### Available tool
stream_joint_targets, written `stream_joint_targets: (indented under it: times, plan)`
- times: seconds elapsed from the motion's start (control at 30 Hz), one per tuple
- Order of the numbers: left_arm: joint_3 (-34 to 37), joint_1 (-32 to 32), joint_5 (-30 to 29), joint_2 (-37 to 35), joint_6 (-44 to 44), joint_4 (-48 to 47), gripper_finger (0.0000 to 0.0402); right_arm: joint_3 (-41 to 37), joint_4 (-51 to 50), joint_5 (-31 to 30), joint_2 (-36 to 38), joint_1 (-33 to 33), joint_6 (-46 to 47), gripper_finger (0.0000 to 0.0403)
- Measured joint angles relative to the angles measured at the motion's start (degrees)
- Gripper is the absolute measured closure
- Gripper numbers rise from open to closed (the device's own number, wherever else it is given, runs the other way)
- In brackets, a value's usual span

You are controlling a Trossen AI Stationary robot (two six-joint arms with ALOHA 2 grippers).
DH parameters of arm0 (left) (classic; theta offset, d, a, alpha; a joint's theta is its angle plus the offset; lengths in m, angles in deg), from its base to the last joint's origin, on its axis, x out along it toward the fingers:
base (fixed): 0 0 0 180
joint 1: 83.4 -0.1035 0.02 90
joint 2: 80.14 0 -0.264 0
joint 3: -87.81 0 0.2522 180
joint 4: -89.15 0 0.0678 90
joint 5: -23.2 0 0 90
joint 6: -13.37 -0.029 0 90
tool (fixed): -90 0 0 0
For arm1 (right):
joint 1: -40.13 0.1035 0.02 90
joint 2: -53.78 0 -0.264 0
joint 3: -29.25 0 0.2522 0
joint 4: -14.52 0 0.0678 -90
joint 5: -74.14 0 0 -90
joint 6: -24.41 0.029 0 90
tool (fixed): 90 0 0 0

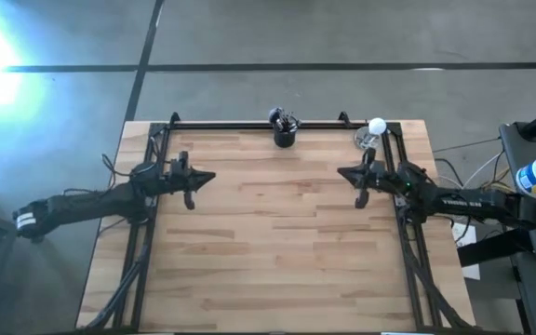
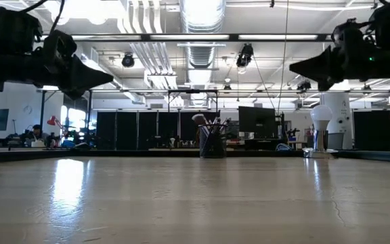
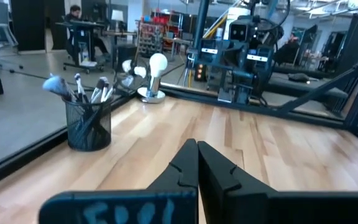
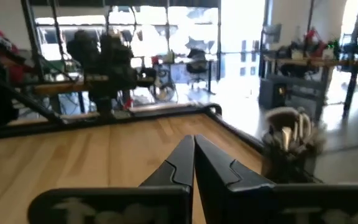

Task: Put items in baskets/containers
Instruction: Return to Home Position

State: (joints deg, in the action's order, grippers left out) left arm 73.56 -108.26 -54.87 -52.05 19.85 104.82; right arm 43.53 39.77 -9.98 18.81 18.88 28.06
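Zero makeup brushes lie loose on the bench (image 1: 268,251) as far as I can see. Every one I can find stands bristles-up in the black mesh cup (image 1: 286,139), which sits at the middle of the bench's far edge, right by the black frame rail. From my left wrist I make out the brushes (image 3: 95,92) fanned out above its rim, with one fluffy round head (image 3: 57,86) leaning outward, though they overlap too much for me to count. My left claw (image 1: 207,176) hangs above the bench near the left edge, its two fingers pressed together with nothing between them. My right claw (image 1: 347,173) mirrors it near the right edge, likewise clenched on nothing. Seen level across the boards, both ride high off the surface and well apart from the cup. The small shiny dish with the white ball (image 1: 376,126) stands at the far right corner, clear of both claws, and I judge it no part of this job. So I reckon the filling is done: nothing is left to pick up, and nothing is in my grip to deliver. All that can remain is parking. With each arm at its own side, tips pointing at each other across the bare middle, I'd say that is as good as finished too.
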Motion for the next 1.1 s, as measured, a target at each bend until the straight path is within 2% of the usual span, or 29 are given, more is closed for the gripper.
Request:
stream_joint_targets:
  times: [0.17,0.7,1.1]
  plan:
    - [0.0,0.0,0.0,-5.8,0.9,-5.7,0.0401,0.1,-11.0,-4.2,8.3,0.5,-0.7,0.0395]
    - [0.1,0.0,-6.9,-28.0,1.1,-27.3,0.0402,0.0,-36.3,-8.1,34.4,0.7,-2.3,0.0395]
    - [0.1,0.0,-11.4,-27.8,-1.6,-28.3,0.0401,0.0,-37.8,-10.6,33.3,1.9,-1.1,0.0394]
